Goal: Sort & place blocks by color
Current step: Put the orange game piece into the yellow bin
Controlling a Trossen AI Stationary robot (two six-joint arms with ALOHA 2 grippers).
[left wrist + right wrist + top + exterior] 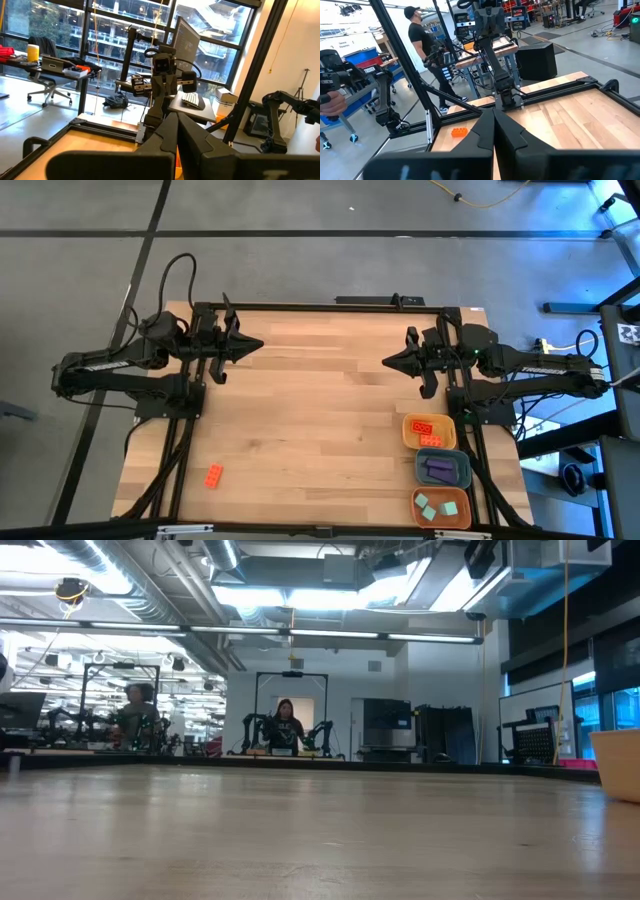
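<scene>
One orange-red block point(213, 476) lies flat on the table near its near-left corner; it also shows in the right wrist view as an orange-red block point(459, 132). The other blocks lie in the trays at the near right: orange-red blocks point(424, 428), purple blocks point(439, 469) and teal-green blocks point(436, 508). My left gripper point(260, 344) is shut and hovers over the far-left part of the table. My right gripper point(386, 363) is shut and hovers over the far-right part. Both point toward the table's middle and hold nothing.
Three rounded trays stand in a row along the right edge: an orange tray point(408, 435), a blue-grey tray point(465, 470) and a yellow tray point(464, 510). The yellow tray's wall point(620, 765) shows in the low view. People stand in the room beyond the table.
</scene>
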